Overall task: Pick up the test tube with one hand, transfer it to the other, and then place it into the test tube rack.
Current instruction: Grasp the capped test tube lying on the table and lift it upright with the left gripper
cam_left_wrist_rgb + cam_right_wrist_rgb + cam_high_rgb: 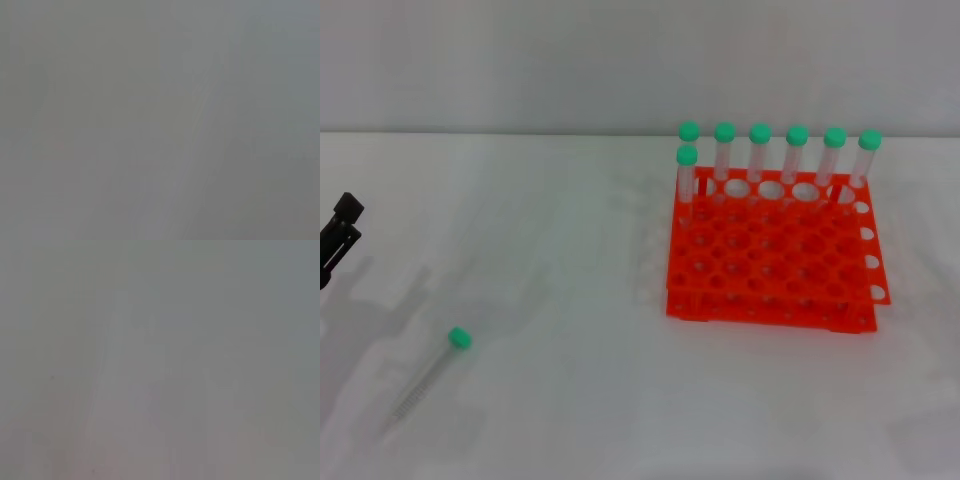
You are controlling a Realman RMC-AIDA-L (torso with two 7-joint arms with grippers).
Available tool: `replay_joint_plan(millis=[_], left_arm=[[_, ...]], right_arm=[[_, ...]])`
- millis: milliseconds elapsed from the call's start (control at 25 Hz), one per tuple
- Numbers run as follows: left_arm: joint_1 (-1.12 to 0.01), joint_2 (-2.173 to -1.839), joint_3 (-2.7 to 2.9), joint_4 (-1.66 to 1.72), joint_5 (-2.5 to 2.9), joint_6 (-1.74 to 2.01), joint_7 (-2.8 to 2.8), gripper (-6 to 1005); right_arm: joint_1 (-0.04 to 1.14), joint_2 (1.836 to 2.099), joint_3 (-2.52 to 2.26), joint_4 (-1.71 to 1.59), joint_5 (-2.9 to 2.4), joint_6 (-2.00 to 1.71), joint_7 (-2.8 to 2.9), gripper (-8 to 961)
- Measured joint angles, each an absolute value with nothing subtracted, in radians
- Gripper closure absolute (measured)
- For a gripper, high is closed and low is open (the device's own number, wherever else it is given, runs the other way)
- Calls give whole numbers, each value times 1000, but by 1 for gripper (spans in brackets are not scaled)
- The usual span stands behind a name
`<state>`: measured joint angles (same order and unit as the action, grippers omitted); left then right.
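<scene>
The test tube (432,371) lay unpicked near the tabletop's (570,300) front-left corner; pickup, handover and racking all remained. The left claw (334,240) was seen at the left edge, its state untellable, and the right claw was not seen.

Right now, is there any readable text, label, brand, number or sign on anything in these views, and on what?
None can be read in any view.
Orange rack: no lettering or numbers visible on its grid or edges.
Standing green-capped tubes: no markings legible.
Loose test tube lying on the white table: any graduations are too faint to read.
Left claw, at the head view's left edge: no label visible.
Both wrist views: plain grey, no text.
</scene>
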<state>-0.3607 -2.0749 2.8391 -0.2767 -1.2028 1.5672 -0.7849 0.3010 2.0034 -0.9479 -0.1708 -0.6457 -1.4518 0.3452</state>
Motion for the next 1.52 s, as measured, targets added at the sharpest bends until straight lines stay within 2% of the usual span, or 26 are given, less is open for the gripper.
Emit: replay_joint_plan(millis=[440,760,1080,1400,1520], left_arm=[[-362,-2070,2842,-302,-1202,1574,-819,125],[-410,-2071,2843,-510,-1142,1588,-1062,124],[-506,-2070,2845,-876,-911,1651,-1478,124],[-664,-2067,2847,-1202,-541,1776,-1767,125],[-729,-2055,2847,-1291,-414,1826,-1838,125]], right_arm=[[313,2005,-948,-171,-646,-1441,347,187],[320,2007,-944,-167,-639,-1410,345,189],[322,2008,-940,-168,-638,-1394,343,191],[339,2007,-939,-170,-638,-1370,336,193],[350,2007,-941,-170,-640,-1349,329,194]])
